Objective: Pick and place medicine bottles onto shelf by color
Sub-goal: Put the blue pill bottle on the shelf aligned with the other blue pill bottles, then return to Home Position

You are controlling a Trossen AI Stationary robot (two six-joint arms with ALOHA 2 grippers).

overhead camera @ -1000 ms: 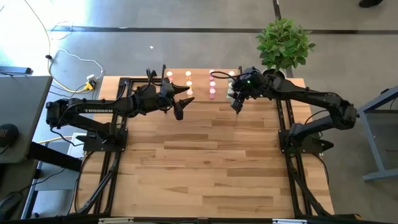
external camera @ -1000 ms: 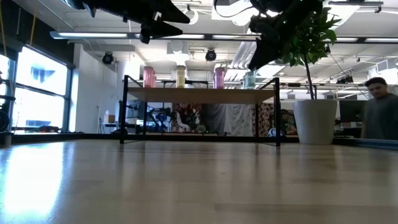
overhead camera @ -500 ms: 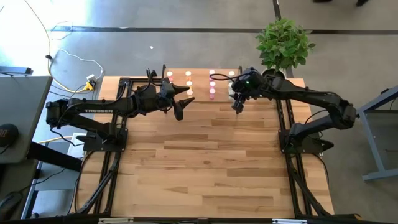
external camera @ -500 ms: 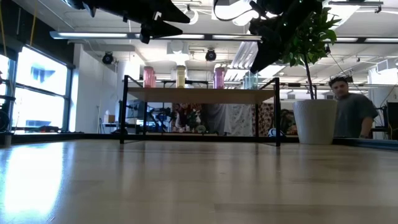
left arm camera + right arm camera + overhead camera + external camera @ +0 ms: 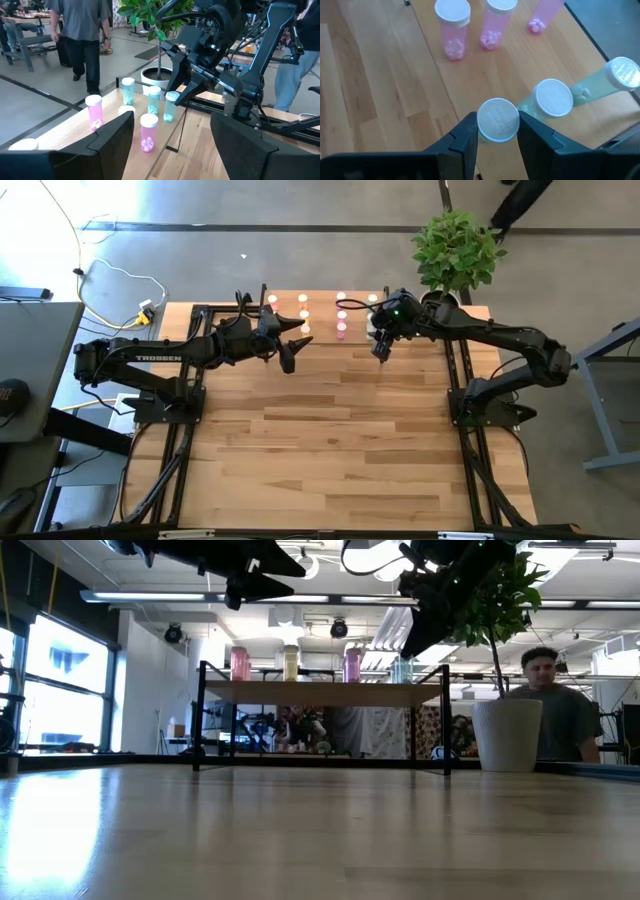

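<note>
We see a large open lab or office hall: long ceiling lights (image 5: 330, 597), tall windows (image 5: 60, 690), work desks (image 5: 25, 22) behind, a potted plant (image 5: 457, 248), and a person (image 5: 555, 705) standing.

A light-wood table (image 5: 340, 430) fills the middle of the high view, its lower part bare. At the upper centre stands the shelf (image 5: 320, 693), a pale board on thin black legs, carrying upright medicine bottles (image 5: 452, 27): pink ones toward the middle, pale green ones (image 5: 171, 106) at its right end. A white plant pot (image 5: 507, 735) stands at the upper right corner.
</note>
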